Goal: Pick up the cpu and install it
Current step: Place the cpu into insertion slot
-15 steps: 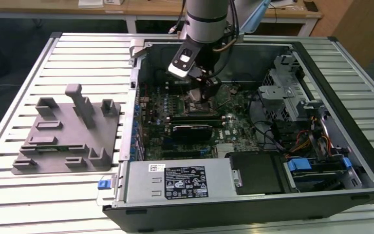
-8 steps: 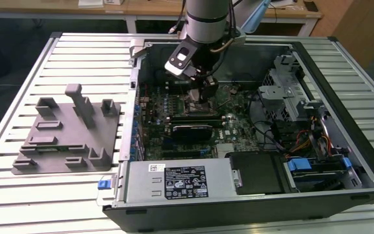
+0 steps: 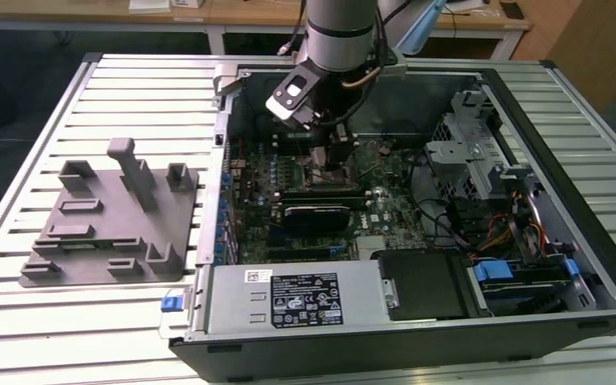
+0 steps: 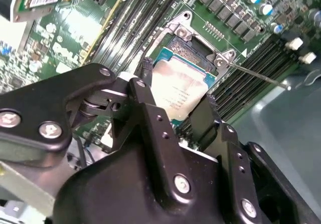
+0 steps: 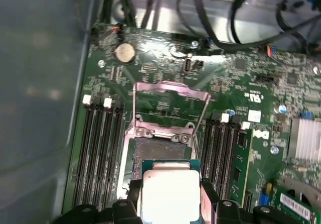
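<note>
The cpu [image 4: 178, 91], a flat square chip with a shiny silver top, sits between my gripper's [image 4: 175, 97] two black fingers, which are shut on its opposite edges. In the first wrist view the cpu [image 5: 169, 194] hangs just over the near part of the open motherboard socket [image 5: 153, 151], partly overlapping it; I cannot tell whether they touch. The socket's metal load plate [image 5: 170, 101] is flipped up beyond it. The exterior view shows my gripper [image 3: 335, 160] reaching down into the open computer case [image 3: 565, 88] over the middle of the motherboard.
Memory slots [image 5: 98, 153] run along both sides of the socket. A thin metal lever [image 4: 261, 76] sticks out beside it. A grey fixture block [image 3: 110, 220] lies on the slatted table at the exterior view's left. A power supply [image 3: 286, 301] and a drive cage [image 3: 480, 152] crowd the case.
</note>
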Robot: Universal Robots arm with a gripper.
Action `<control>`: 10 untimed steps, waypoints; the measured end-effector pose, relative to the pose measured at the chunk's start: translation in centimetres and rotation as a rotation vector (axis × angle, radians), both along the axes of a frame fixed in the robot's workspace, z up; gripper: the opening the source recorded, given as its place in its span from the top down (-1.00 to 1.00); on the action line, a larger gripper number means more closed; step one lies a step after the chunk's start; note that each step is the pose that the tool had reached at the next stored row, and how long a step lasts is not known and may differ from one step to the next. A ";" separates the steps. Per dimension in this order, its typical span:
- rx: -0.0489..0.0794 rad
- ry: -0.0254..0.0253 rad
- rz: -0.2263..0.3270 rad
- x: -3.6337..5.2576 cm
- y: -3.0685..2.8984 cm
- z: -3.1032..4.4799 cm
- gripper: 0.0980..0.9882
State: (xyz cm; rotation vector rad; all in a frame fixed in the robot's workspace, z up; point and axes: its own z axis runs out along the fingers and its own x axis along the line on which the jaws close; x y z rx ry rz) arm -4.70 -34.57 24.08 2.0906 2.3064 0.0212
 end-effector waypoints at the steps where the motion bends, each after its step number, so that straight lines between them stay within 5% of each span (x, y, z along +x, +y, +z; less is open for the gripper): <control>1: 0.000 0.0000 -0.017 0.00 0.00 -0.01 0.00; 10: -0.001 -0.0001 -0.059 0.00 0.00 -0.53 0.00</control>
